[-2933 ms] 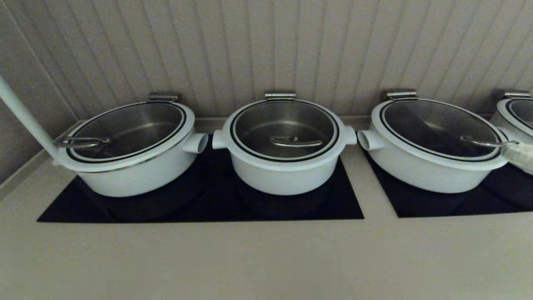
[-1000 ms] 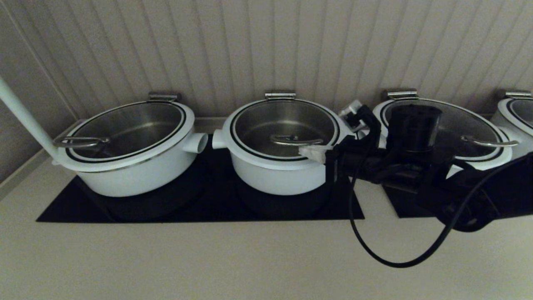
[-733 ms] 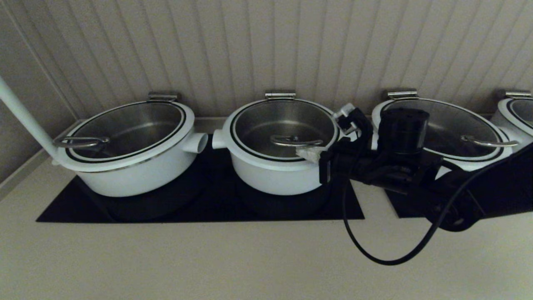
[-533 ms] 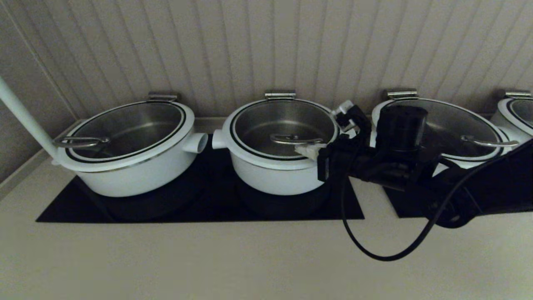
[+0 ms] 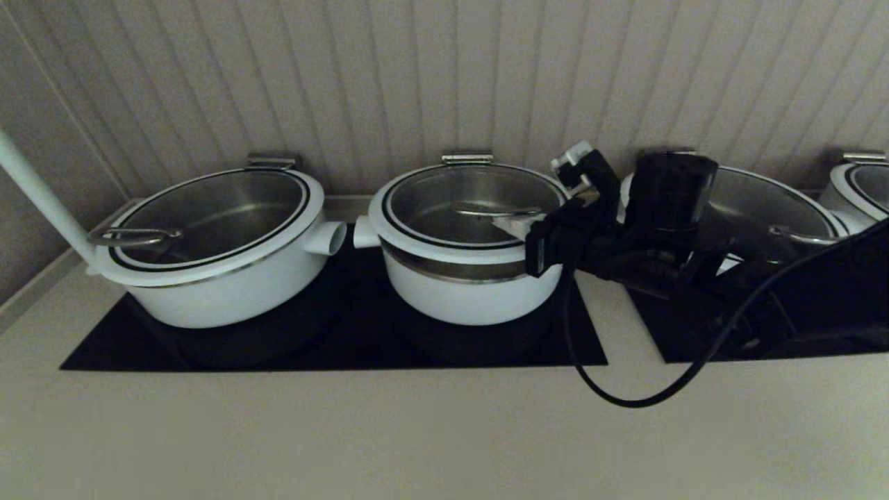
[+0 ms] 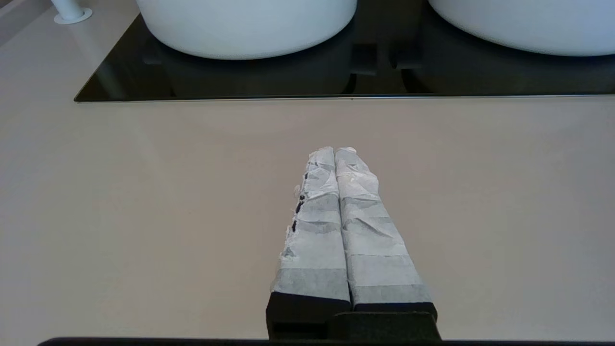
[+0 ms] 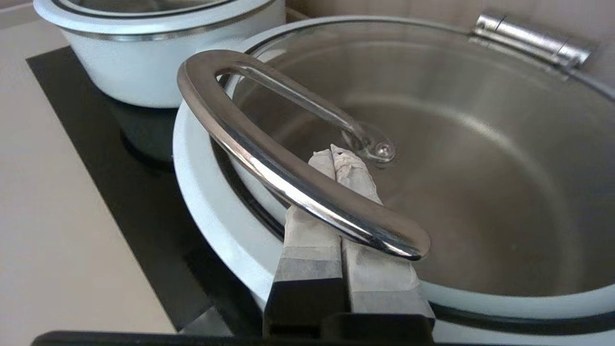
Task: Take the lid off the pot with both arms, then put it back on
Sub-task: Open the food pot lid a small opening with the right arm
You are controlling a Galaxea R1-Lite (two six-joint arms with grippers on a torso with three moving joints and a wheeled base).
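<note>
The pot [image 5: 472, 298] stands on the right half of the left black cooktop. Its glass lid [image 5: 444, 201] is lifted a little off the pot, and a steel band shows under the lid's white rim. My right gripper [image 5: 510, 223] reaches in from the right. In the right wrist view its taped fingers are pressed together [image 7: 334, 153] and pass beneath the curved steel handle [image 7: 269, 168], which rests on top of them. My left gripper [image 6: 336, 151] is shut and empty, low over the bare counter in front of the cooktop, and is out of the head view.
Wider white pots with glass lids stand to the left [image 5: 222, 278] and right [image 5: 764, 201], with another at the far right [image 5: 861, 187]. A white pole [image 5: 42, 194] rises at the left. The panelled wall is close behind. A black cable [image 5: 625, 399] loops over the counter.
My right arm came in from the right, slid its shut fingers under the lid's handle, then rose. The lid has lifted and a steel band now shows under its rim.
</note>
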